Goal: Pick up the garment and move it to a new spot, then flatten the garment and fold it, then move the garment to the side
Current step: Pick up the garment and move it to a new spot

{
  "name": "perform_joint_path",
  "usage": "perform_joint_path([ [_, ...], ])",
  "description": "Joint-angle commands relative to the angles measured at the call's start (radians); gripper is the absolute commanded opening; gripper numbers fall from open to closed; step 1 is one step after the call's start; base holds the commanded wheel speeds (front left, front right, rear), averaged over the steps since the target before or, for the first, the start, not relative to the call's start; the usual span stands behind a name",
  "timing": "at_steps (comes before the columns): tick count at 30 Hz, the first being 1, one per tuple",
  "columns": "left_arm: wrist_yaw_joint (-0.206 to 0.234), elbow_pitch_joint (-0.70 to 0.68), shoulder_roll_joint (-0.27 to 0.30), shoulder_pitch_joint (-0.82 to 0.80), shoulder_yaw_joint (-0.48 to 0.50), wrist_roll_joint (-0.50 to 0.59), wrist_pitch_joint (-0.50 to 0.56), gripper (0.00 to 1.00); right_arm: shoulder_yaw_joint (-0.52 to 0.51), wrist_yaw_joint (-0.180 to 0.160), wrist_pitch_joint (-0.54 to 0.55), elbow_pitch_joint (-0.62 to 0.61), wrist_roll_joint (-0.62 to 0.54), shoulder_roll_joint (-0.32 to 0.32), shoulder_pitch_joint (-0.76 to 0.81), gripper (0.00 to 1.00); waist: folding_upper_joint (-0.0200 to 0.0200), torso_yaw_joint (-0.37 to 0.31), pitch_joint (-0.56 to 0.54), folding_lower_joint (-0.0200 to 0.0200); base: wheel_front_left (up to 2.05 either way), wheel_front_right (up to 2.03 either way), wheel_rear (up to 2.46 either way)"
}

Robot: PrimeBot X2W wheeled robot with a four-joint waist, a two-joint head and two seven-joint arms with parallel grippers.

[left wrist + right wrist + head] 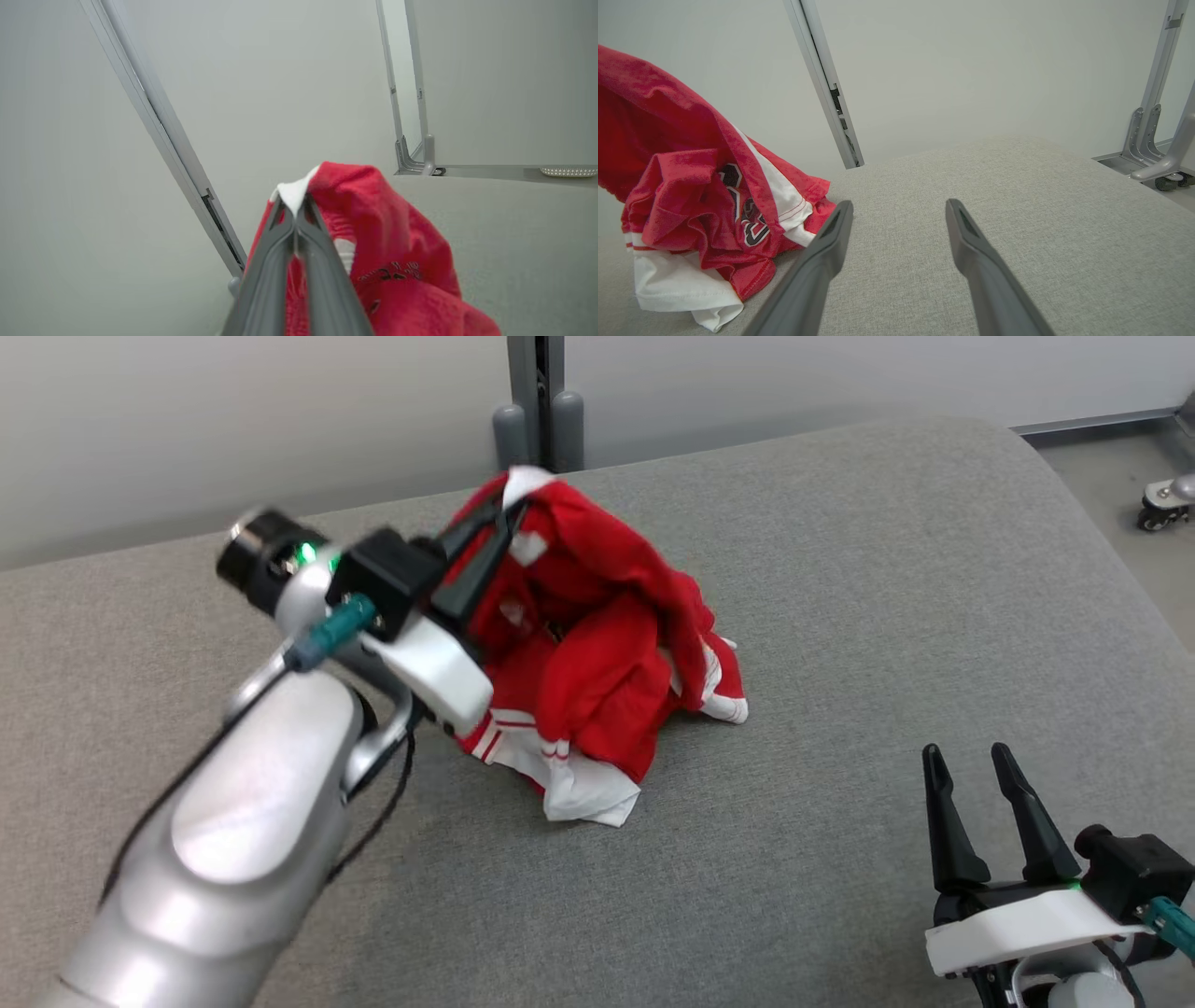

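Shows a crumpled red and white garment [607, 663] heaped toward the far side of the grey worktop [840, 569], with a white edge pinched at the very tips of the left tool [509, 518], pressed together on it. Shows the right tool [968, 756] spread wide, low at the near right, well apart from the cloth. Could lose that thin bite on lifting, or drag the trailing heap over the far edge.

- A grey fabric-covered worktop [840, 616] spreads wide, its far right corner rounded.
- A plain pale wall [233, 429] stands behind its far edge.
- A grey metal post [539, 392] rises against the wall near the middle of that edge.
- Past the right edge lies grey floor [1111, 476], with a caster wheel [1162, 509] on it.
- The light is soft and even.
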Motion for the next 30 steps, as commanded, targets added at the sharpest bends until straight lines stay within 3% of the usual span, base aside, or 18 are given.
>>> perform_joint_path([
  [1, 0.000, -0.004, 0.022, -0.089, -0.019, -0.018, 0.017, 0.00, 0.002, 0.002, -0.005, 0.006, 0.010, -0.005, -0.010, 1.00, 0.0000, -0.017, -0.001, 0.0000, 0.00, 0.00, 0.00],
  [10, 0.000, 0.051, 0.034, -0.464, -0.069, -0.090, 0.020, 0.00, -0.015, 0.002, -0.005, 0.021, 0.027, -0.005, 0.011, 1.00, 0.0000, -0.050, -0.001, 0.0000, 0.00, 0.00, 0.00],
  [17, 0.000, 0.108, 0.031, -0.609, -0.082, -0.123, -0.002, 0.00, -0.028, 0.002, -0.005, 0.027, 0.031, -0.005, 0.013, 1.00, 0.0000, -0.048, -0.003, 0.0000, 0.00, 0.00, 0.00],
  [30, 0.008, 0.181, 0.060, -0.619, -0.066, -0.168, -0.056, 0.00, -0.036, 0.002, -0.005, -0.005, 0.000, -0.005, 0.000, 1.00, 0.0000, 0.056, 0.011, 0.0000, 0.00, 0.00, 0.00],
])
